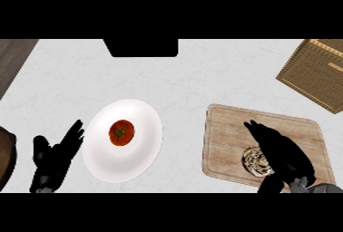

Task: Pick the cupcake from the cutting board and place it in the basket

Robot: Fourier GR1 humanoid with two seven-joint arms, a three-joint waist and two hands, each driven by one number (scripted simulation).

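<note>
The cupcake, beige with a swirled top, lies on the near part of the wooden cutting board. My right hand stretches over the board with its fingers straight, lying just right of the cupcake and partly covering it. The woven basket stands at the far right of the counter, beyond the board. At the left of the view my left hand rests open, fingers up, beside the plate.
A white plate carrying a red tomato sits left of the board. A dark block stands at the counter's far edge. Brown wooden surfaces show at the left edge.
</note>
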